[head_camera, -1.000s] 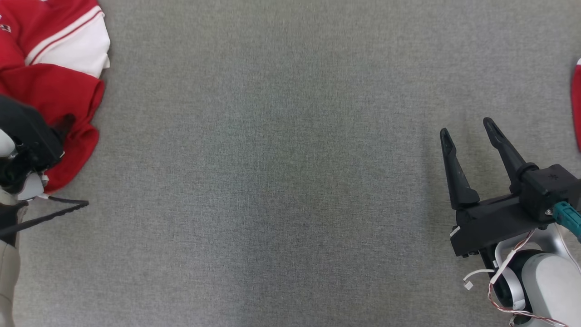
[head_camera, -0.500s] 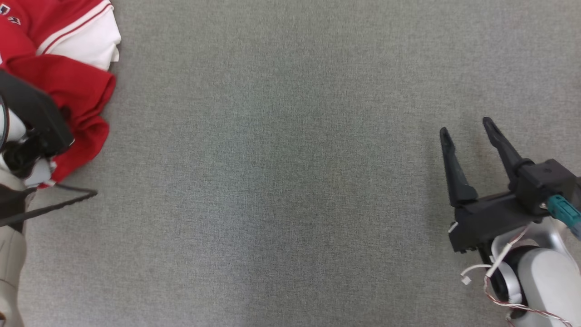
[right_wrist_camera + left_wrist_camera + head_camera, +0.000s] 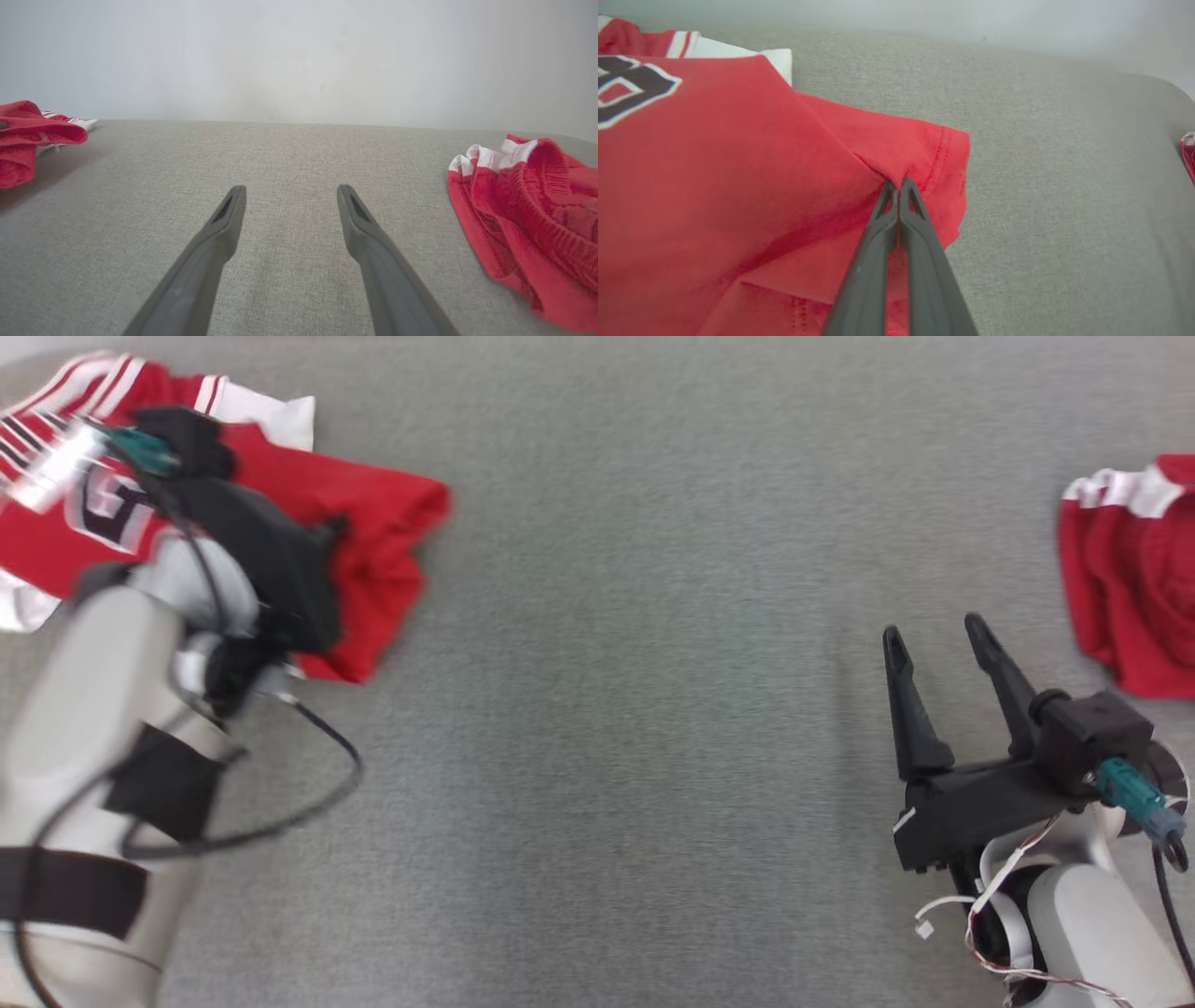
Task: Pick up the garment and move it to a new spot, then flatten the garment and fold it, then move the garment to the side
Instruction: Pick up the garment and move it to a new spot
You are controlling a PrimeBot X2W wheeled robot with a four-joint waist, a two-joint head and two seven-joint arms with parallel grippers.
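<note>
My left gripper (image 3: 899, 183) is clenched on a fold of the red jersey (image 3: 738, 163). The jersey spreads to the left of and beneath its fingers, with the hem corner just right of the tips. My right gripper (image 3: 290, 193) is spread wide and holds nothing above the grey cloth surface (image 3: 289, 149). A second red garment (image 3: 537, 219) lies to the right of its fingers.

Red jersey (image 3: 738, 163): white-striped trim, dark white-edged number. Lying rumpled at far left of grey surface (image 3: 1064, 186), partly spread; stitched hem corner doubled over, fabric there pinched into a crease.
</note>
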